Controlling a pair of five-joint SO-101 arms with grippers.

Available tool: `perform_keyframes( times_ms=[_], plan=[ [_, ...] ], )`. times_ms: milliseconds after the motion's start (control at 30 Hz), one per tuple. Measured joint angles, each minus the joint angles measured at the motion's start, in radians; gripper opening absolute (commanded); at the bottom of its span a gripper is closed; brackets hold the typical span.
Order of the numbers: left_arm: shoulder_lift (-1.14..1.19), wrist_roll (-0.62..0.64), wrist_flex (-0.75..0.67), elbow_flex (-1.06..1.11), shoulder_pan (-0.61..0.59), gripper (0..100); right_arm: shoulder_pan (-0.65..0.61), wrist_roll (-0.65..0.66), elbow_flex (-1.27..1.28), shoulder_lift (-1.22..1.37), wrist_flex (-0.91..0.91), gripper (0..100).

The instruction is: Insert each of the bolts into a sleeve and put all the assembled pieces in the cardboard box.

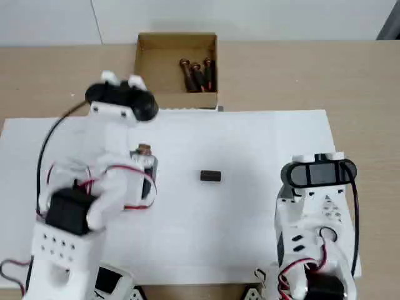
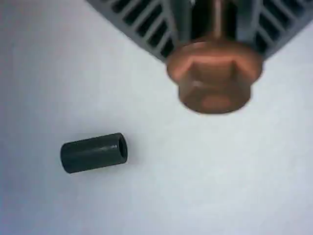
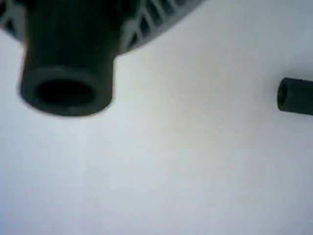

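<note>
The job is looking well past halfway: what appear to be three assembled pieces (image 1: 197, 74) are lying in the cardboard box (image 1: 145, 62) at the table's far side. The left claw (image 2: 215, 19) is clamping a copper bolt (image 2: 215, 78) by its shank, head outward, and the right claw (image 3: 73, 19) is gripping a black sleeve (image 3: 66, 73), so a fourth joining is pending, not yet made. A spare sleeve (image 2: 94, 152) is lying on the white sheet (image 1: 250, 219) between the arms, yet to be fitted and boxed.
</note>
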Motion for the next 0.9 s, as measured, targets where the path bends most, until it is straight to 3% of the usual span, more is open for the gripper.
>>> perform_keyframes(
  times_ms=[133, 333, 900],
  plan=[
    [-0.178, -0.017, -0.144, 0.221, -0.025, 0, -0.014, 0.000, 0.101, -0.028, -0.091, 0.2],
    [-0.397, -0.020, -0.328, 0.480, -0.100, 0, -0.183, -0.002, 0.221, -0.081, -0.213, 0.2],
    [-0.901, -0.020, -0.437, 0.916, -0.112, 0, -0.543, -0.002, 0.520, -0.101, -0.580, 0.2]
  ],
)
